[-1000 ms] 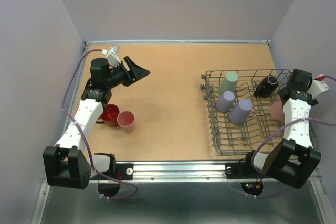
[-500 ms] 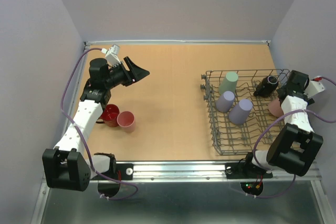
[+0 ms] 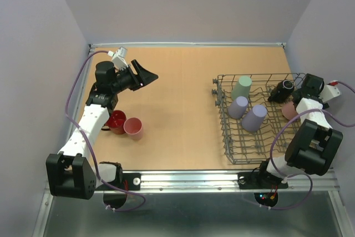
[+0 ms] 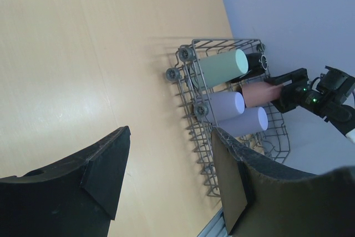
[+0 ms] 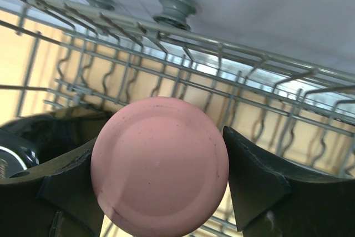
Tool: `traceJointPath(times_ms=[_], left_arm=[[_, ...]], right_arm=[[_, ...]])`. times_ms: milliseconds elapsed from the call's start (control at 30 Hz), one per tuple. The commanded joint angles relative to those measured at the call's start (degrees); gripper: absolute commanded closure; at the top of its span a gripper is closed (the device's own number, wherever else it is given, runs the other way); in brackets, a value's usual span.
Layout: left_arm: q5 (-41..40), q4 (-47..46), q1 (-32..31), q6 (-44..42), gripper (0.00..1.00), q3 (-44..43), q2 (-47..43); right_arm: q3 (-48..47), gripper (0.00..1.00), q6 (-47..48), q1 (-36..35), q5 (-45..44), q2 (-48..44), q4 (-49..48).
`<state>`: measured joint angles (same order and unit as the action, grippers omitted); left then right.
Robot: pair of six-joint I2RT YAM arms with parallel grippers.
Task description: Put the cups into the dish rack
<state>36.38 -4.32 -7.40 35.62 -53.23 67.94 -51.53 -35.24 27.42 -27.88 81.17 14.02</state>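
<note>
The right jaws grip a pink tumbler (image 4: 259, 94) tilted upside down over the right end of the dish rack (image 3: 230, 131), base toward the wrist, mouth pointing down and left. Whether it touches the wires is hidden. The left jaws gape empty, nearer the red mug (image 3: 116, 121) and second pink tumbler (image 3: 133, 128) on the worktop (image 3: 177, 92).

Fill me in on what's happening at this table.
The right gripper is clamped on a pink handleless tumbler, holding it tilted mouth-down at the right end of the grey wire dish rack. The rack already holds a sage-green tumbler, two lavender tumblers and a dark mug. The left gripper hangs open above the wooden table. A glossy red mug and a second pink tumbler wait on the table.
</note>
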Motion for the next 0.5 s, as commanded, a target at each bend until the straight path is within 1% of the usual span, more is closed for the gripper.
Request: traceJointPath(times_ms=[0,267,400,467], left_arm=[[0.8,-3.77,0.19,-0.28,0.3,0.59,-0.27],[1.06,-3.86,0.19,-0.46,0.3,0.06,0.52],[1.15,-3.86,0.19,-0.46,0.3,-0.55,0.88],[1.15,-3.86,0.19,-0.46,0.3,-0.73,1.23]], right_arm=[[0.55,1.0,-2.02,0.53,-0.25,1.45,-4.97],[0.55,1.0,-2.46,0.53,0.72,2.33,-6.11],[0.38,0.99,-0.8,0.53,1.77,1.8,-6.11],[0.2,0.95,1.05,0.53,2.74,1.37,-6.02]])
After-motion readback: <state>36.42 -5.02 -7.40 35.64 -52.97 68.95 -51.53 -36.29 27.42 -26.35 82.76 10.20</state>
